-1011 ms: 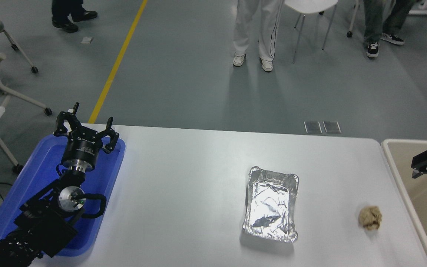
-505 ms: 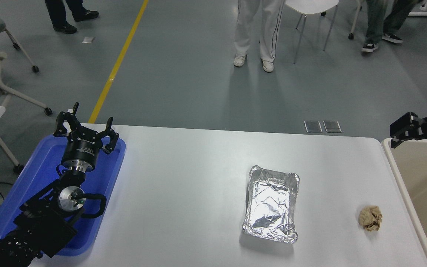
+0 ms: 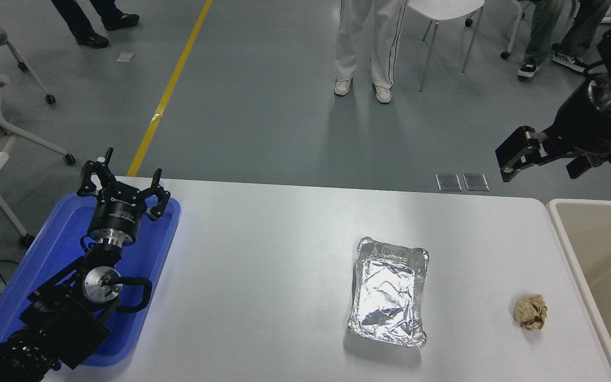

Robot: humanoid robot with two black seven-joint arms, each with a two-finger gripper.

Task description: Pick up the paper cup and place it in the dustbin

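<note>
The paper cup does not show anywhere in the head view. The dustbin (image 3: pixel 564 233), a beige bin with a pale rounded rim, stands off the table's right end and is cut by the picture's edge. What shows of its inside is bare. My right gripper (image 3: pixel 540 168) hangs high in the air, up and left of the dustbin's near corner. It is open with nothing between its fingers. My left gripper (image 3: pixel 124 179) is parked open over the blue tray at the lower left.
A crinkled foil tray (image 3: pixel 389 289) lies right of the table's middle. A crumpled brown paper ball (image 3: pixel 530 312) sits near the dustbin. The blue tray (image 3: pixel 149 249) is at the left end. People's legs and a white chair (image 3: pixel 443 10) are beyond the far edge.
My right gripper rose from inside the dustbin's outline and moved up and to the left, now well above the table's far right corner. The left arm has not moved.
</note>
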